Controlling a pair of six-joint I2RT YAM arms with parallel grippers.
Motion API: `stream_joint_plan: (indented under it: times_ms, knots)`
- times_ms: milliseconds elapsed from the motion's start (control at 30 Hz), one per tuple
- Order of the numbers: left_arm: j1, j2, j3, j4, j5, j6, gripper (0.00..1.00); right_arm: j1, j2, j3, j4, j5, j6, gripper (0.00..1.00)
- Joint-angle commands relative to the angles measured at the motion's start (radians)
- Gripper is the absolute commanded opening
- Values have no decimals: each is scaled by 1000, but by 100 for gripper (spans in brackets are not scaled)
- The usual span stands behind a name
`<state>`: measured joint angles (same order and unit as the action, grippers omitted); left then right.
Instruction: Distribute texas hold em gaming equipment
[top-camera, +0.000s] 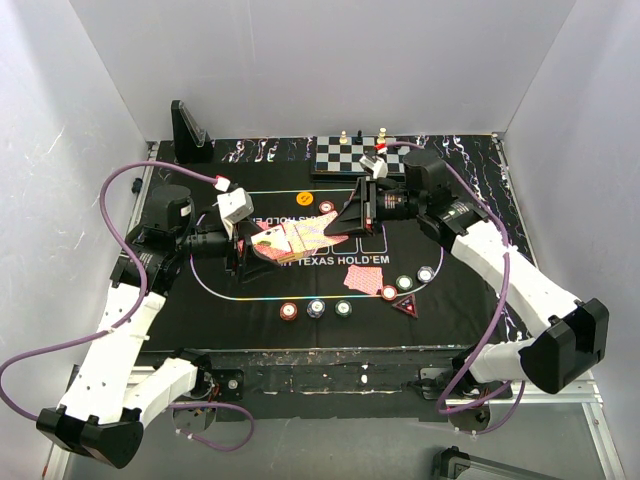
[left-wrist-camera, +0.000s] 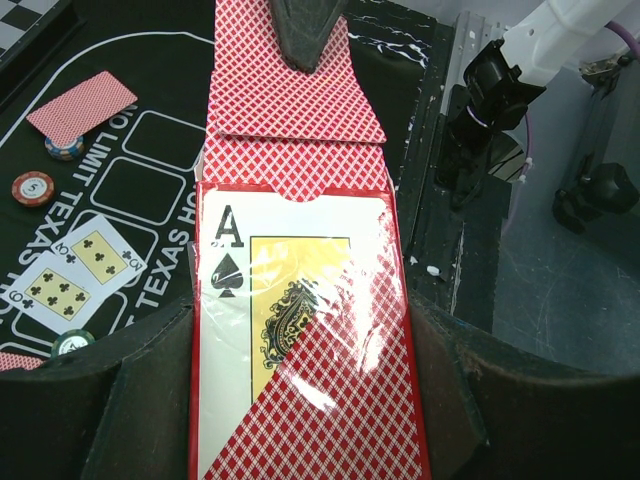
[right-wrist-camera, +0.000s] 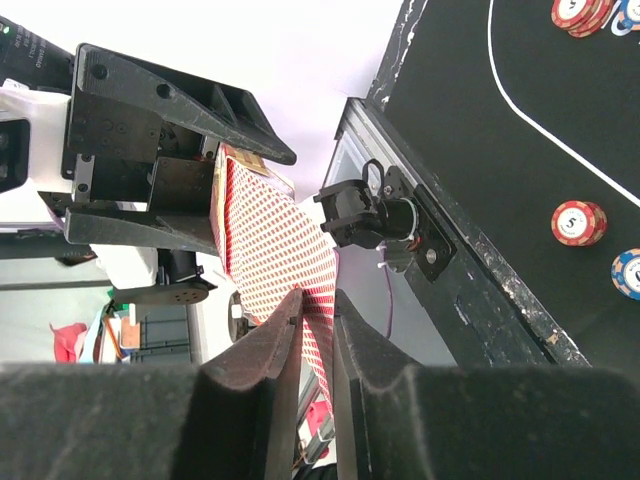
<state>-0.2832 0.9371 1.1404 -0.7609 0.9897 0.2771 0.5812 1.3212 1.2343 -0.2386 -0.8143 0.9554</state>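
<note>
My left gripper (top-camera: 243, 250) is shut on a red card box (left-wrist-camera: 300, 340) with an ace of spades on its front, held above the mat. Red-backed playing cards (left-wrist-camera: 290, 100) stick out of the box's open end. My right gripper (top-camera: 347, 222) is shut on these cards (right-wrist-camera: 280, 240); its fingertips (right-wrist-camera: 290, 325) pinch their edge. On the mat lie a row of poker chips (top-camera: 316, 308), more chips (top-camera: 404, 283) to the right, a dark red triangular marker (top-camera: 406, 306), face-down cards (top-camera: 363, 281) and two face-up cards (left-wrist-camera: 75, 270).
The black mat (top-camera: 450, 300) covers the table. A chessboard (top-camera: 345, 153) with pieces stands at the back. An orange chip (top-camera: 305, 198) and a red chip (top-camera: 326, 207) lie behind the grippers. A black stand (top-camera: 188, 130) is at the back left.
</note>
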Motion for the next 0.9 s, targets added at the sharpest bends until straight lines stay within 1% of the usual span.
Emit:
stream_joint_plan:
  times_ms: [0,133,233,367,500,600,767,867]
  knots:
    - [4,-29,27,58,49,-18,0,-15,-25,62,-42,-5,-40,22]
    - [6,-35,19,58,49,-19,0,-49,-34,105,-96,-13,-70,15]
    - [4,-40,16,55,50,-19,0,-92,-53,132,-103,-29,-70,11]
    - [4,-43,19,46,52,-16,0,-147,-57,180,-139,-48,-89,2]
    - [3,-46,25,34,52,-15,0,-170,-43,189,-157,-66,-110,1]
    - [4,-46,28,26,58,-13,0,-187,-27,162,-174,-56,-153,1]
    - [4,-41,45,12,61,-19,0,-199,77,166,-315,81,-320,1]
    - [6,-50,42,17,60,-27,0,-199,203,253,-410,203,-415,1]
